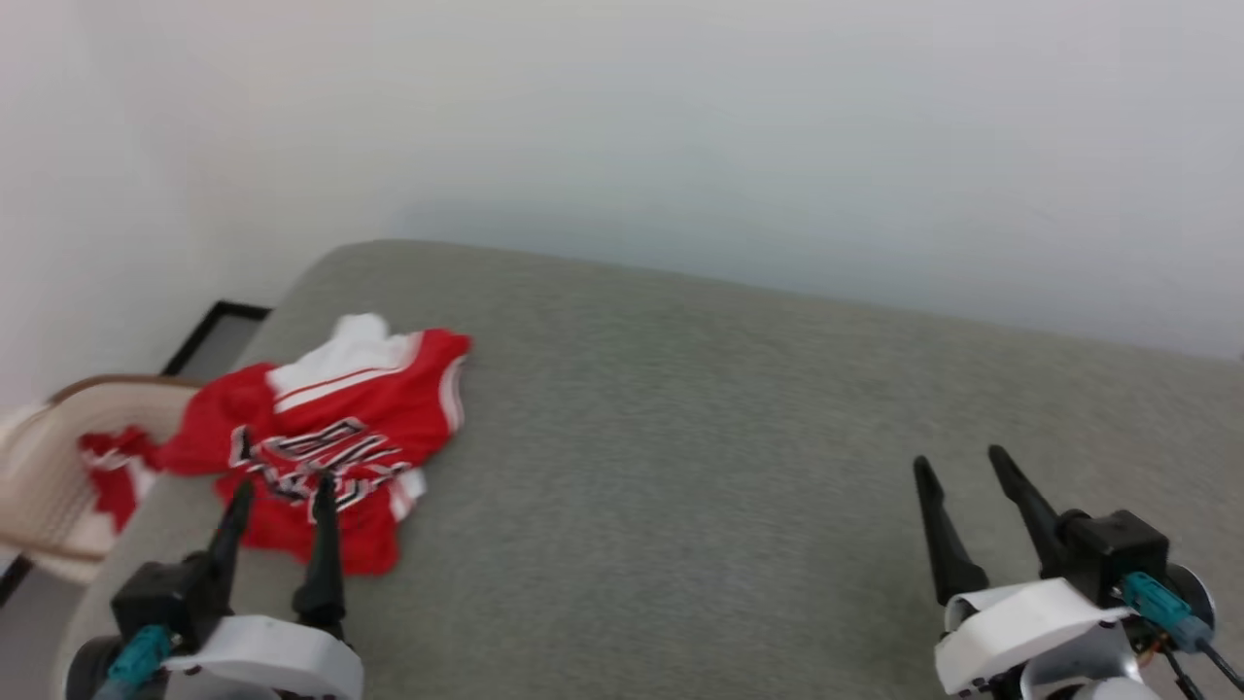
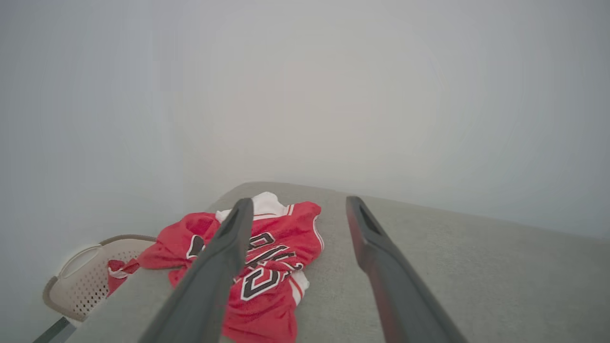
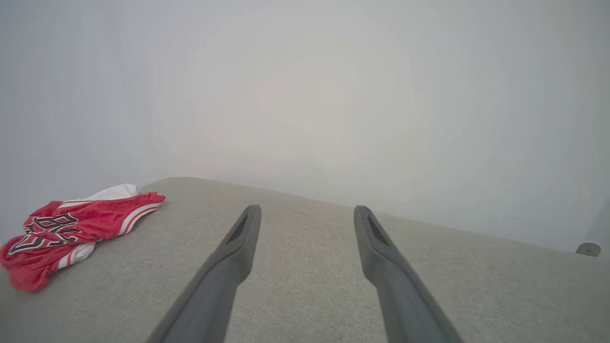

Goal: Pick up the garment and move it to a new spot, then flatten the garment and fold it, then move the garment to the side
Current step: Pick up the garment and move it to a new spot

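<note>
Left gripper [image 1: 282, 484]: lower left of the head view, jaws released and spread, nothing between the fingers. Its fingertips overlap the near edge of the garment [image 1: 360, 408]; they are well above it and do not touch it.

Right gripper [image 1: 959, 459]: lower right, jaws likewise spread and empty, over bare grey upholstered surface [image 1: 729, 437], well apart from the garment.

The garment lies crumpled near the left edge of the surface, at its far left corner. The lettered side is up, with black white-outlined characters creased and partly folded under. A white part with red stripe trim sits on the far side. In the left wrist view the garment [image 2: 281, 238] lies beyond and partly behind the left finger.

A beige perforated basket [image 1: 58, 457] stands just off the left edge, with red-and-white cloth [image 1: 112, 467] inside. Cannot tell whether that cloth belongs to the garment.

A pale wall [image 1: 680, 126] stands behind.
</note>
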Robot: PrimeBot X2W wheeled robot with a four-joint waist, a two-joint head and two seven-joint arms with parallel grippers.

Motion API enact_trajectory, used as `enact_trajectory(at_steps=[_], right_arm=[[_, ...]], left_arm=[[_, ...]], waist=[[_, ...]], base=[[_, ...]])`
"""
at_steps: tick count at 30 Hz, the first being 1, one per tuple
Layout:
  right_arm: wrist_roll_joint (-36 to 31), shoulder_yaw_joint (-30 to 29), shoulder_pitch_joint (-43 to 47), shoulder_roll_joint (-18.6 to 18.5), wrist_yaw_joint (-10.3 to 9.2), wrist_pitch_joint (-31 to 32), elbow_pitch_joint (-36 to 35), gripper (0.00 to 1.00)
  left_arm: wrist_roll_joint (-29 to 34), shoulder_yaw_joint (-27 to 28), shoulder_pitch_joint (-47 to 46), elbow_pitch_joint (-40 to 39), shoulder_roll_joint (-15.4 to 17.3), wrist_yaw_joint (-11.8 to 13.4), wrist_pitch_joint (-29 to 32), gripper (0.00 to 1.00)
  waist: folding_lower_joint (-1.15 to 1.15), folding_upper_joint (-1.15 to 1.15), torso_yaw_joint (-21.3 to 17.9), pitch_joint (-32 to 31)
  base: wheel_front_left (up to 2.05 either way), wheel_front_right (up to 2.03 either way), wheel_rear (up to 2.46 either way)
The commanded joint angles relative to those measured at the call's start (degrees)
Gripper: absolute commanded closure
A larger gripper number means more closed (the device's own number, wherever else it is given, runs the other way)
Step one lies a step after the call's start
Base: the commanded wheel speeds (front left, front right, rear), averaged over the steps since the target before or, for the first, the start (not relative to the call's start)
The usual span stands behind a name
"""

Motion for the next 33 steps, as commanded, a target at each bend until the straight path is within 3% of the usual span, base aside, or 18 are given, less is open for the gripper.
enact_trajectory(at_steps=[1,8,19,26,33], right_arm=[[0.2,0.7,-0.6,0.0,0.02,-0.1,0.3,0.00],[1.4,2.9,-1.6,0.1,0.02,-0.8,2.1,0.00],[1.9,4.6,-3.1,-1.1,0.02,0.1,2.7,0.00],[1.0,3.6,-3.1,-3.3,0.01,2.4,-0.1,0.00],[0.3,3.3,-5.4,-6.4,0.01,6.0,-5.2,0.00]], left_arm=[[-0.4,0.4,0.2,-0.3,0.3,0.4,0.1,0.00],[-1.1,1.1,0.8,-1.0,0.8,1.3,1.4,0.00],[-4.6,2.7,-1.6,-2.7,0.4,2.4,4.7,0.00],[-9.2,2.3,-13.1,2.5,3.3,-0.8,14.9,0.00],[-13.7,0.3,-28.4,15.0,6.3,-4.8,28.2,0.00]], waist=[[0.00,0.00,5.6,-1.5],[0.00,0.00,10.8,-2.3],[0.00,0.00,12.7,-0.1],[0.00,0.00,12.2,4.0],[0.00,0.00,9.3,11.1]], base=[[0.00,0.00,0.00],[0.00,0.00,0.00],[0.00,0.00,0.00],[0.00,0.00,0.00],[0.00,0.00,0.00]])
